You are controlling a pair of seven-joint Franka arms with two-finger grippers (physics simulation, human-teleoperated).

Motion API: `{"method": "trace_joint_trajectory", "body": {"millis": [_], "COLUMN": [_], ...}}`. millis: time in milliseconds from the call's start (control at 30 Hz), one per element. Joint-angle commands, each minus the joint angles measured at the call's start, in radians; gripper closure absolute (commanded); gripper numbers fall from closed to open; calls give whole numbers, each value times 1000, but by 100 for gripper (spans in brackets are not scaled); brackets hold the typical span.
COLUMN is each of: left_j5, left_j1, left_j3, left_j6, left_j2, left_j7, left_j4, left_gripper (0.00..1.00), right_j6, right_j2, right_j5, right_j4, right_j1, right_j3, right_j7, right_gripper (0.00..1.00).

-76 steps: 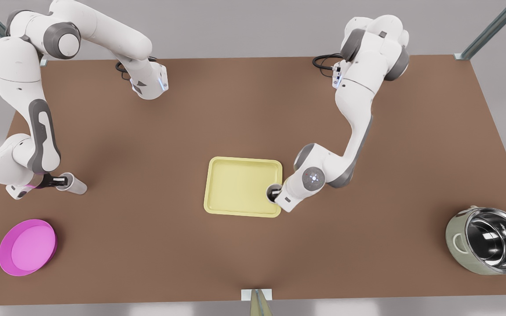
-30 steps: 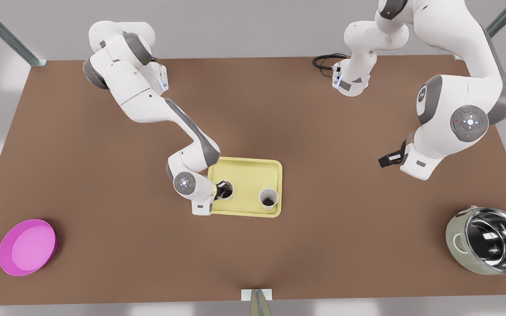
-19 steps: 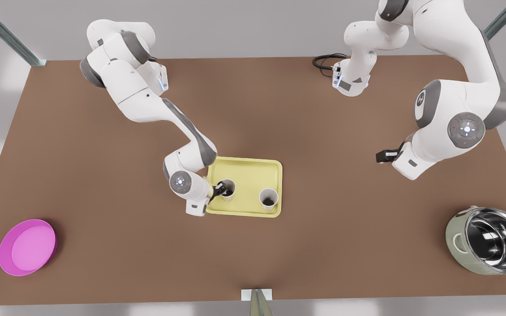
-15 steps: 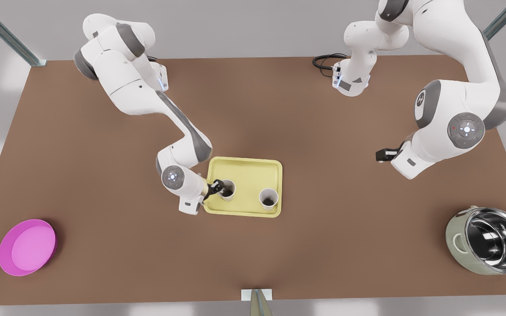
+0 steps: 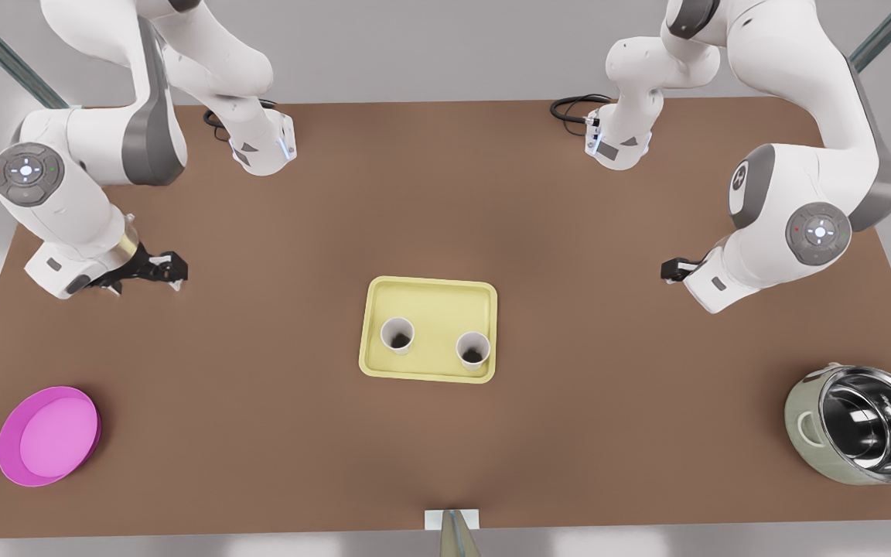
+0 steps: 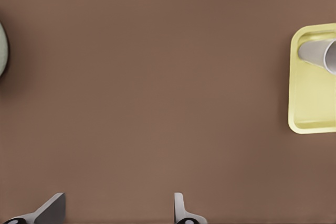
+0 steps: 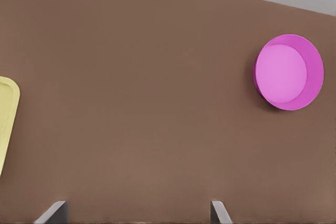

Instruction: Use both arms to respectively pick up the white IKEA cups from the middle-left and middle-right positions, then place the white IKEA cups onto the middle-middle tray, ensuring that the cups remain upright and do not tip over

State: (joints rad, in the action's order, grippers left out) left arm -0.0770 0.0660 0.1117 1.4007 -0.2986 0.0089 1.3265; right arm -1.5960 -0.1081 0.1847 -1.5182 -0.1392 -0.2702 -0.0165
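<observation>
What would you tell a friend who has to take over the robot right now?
Left pincer: open, holding nothing, over bare table at the front view's right.
Right pincer: open, holding nothing, over bare table at the front view's left.
First white cup and second white cup: both upright on the yellow tray, apart from each other.
Pink dish and steel pot: at the table's near corners, not part of the job.
Done: both cups placed and let go.
Left: apparently nothing; just keep the arms clear of the tray.
</observation>
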Motion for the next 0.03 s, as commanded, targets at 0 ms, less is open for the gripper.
{"method": "trace_joint_trajectory", "body": {"millis": [0], "left_j5": [-1], "left_j1": [0], "left_j3": [0], "left_j6": [0], "left_j2": [1], "left_j7": [98], "left_j4": [-1], "left_gripper": [0], "right_j6": [96], "right_j2": [10], "right_j5": [-16], "right_j4": [-11], "right_j1": [-3], "right_j3": [16], "right_j7": [-102], "right_gripper": [0]}}
